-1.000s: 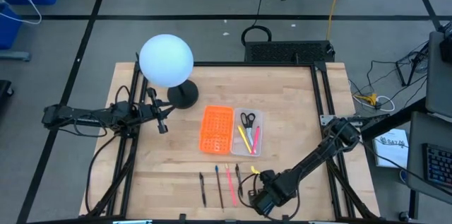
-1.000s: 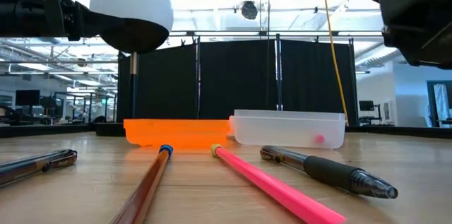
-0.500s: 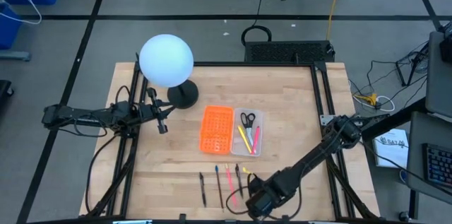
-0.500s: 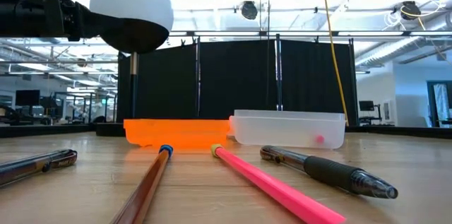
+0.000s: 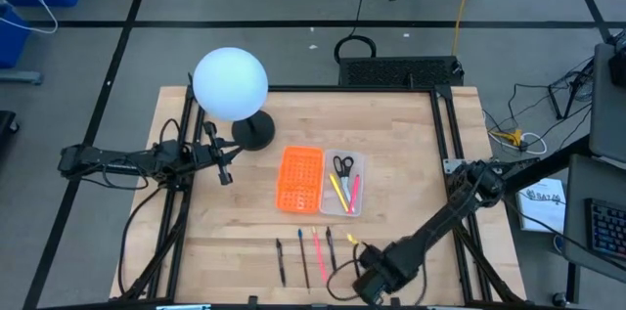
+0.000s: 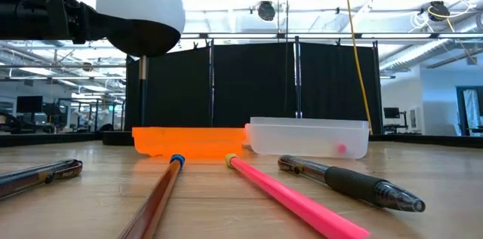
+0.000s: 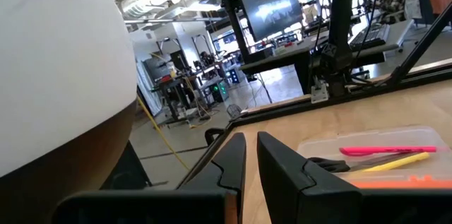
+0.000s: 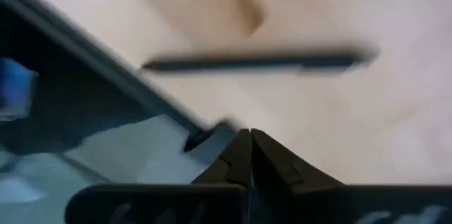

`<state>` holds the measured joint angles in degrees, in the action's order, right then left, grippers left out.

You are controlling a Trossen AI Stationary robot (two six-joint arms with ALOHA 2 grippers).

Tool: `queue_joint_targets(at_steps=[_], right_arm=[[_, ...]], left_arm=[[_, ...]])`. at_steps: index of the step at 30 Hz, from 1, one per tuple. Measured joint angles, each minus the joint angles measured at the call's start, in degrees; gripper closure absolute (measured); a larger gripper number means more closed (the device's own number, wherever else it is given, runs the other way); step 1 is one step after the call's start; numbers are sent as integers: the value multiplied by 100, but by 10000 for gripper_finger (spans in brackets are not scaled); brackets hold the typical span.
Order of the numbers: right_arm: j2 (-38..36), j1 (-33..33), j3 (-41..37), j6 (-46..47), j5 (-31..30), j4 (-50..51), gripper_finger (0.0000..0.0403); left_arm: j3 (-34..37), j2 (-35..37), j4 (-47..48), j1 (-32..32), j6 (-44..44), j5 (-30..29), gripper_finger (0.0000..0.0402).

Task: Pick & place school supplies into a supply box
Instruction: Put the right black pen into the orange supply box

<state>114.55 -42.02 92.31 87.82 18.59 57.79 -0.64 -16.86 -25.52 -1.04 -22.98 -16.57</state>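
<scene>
The clear supply box (image 5: 357, 175) holds black-handled scissors (image 5: 342, 164), a yellow pencil (image 5: 336, 191) and a pink one (image 5: 353, 193). It lies beside the orange panel (image 5: 299, 179). Near the front edge, flat on the table, lie a dark pen (image 5: 281, 262), a brown pencil (image 5: 303, 263), a pink pencil (image 5: 319, 249) and another dark pen (image 5: 331, 248). My right gripper (image 5: 364, 273) hovers by that edge, shut, with nothing between its fingers (image 8: 250, 133); a dark pen (image 8: 261, 61) lies ahead of it. My left gripper (image 7: 251, 159) waits at the table's left, its fingers a narrow gap apart.
A white globe lamp (image 5: 230, 83) on a dark base (image 5: 254, 134) stands at the far left, close to my left gripper. Black frame rails (image 5: 452, 144) run along both table sides. In the low view the pens (image 6: 347, 182) lie in front of the box (image 6: 309, 137).
My right gripper has shut on nothing. It has swung a little toward the table's left and back again, staying by the near edge, and its arm has left the top of the low view. The pens and the box have stayed put.
</scene>
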Motion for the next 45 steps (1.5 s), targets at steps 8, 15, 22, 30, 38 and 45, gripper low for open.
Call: queue_joint_targets(at_steps=[8,15,22,30,38,45], right_arm=[[-5,-559,-138,2512,-555,-584,400],[-7,-536,-710,3042,-644,-871,402],[-57,-331,-1759,2980,-597,-2301,402],[-40,105,-2461,2087,-359,-2280,402],[-51,551,-2697,1186,-338,-2211,402],[-67,765,-2695,753,-417,-1523,402]], left_arm=[[0,0,-4,0,11,1,355],[0,0,-14,0,15,3,355],[0,0,-115,0,-11,3,355],[0,0,-126,0,-11,7,355],[0,0,-129,0,-13,8,355],[0,0,-129,0,40,8,355]])
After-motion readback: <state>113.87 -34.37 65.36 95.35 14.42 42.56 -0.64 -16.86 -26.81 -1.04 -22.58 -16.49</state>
